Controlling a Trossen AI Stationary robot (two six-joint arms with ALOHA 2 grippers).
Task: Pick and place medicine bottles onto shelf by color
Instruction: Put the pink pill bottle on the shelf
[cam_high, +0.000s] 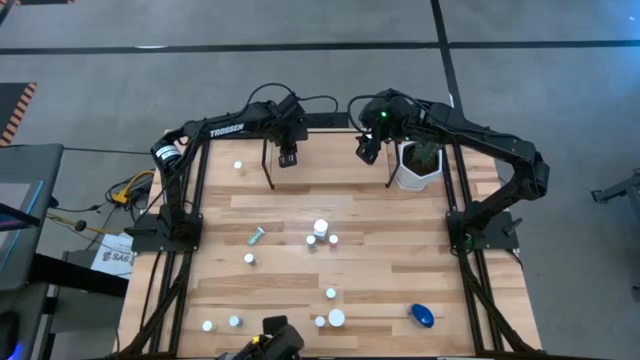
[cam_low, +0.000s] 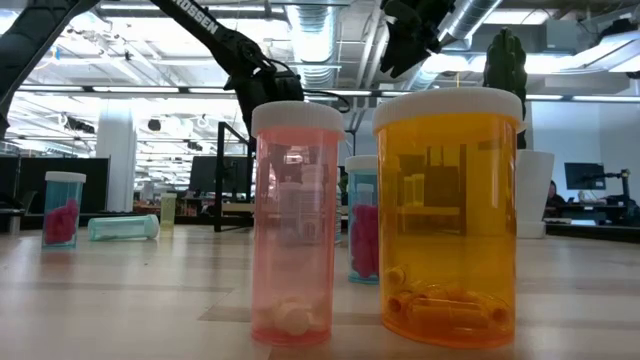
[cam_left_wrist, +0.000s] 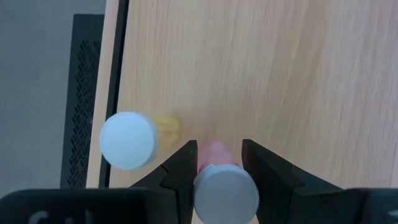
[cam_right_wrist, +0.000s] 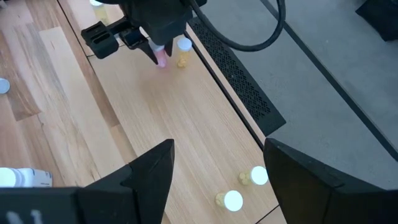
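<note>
Holding pink bottle (cam_left_wrist: 214, 155), left end effector (cam_left_wrist: 219, 163), "TROSSEN" arm (cam_high: 227, 128)

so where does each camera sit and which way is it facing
High view: above the table, straight down; both arms, shelf.
Low view: at tabletop height, level across; orange bottle, pink bottle, arms overhead.
Left wrist view: down on the shelf board; left gripper shut on a pink bottle.
Right wrist view: across the shelf; open right gripper.
Shared: the right wrist view also shows the left gripper with that bottle.
</note>
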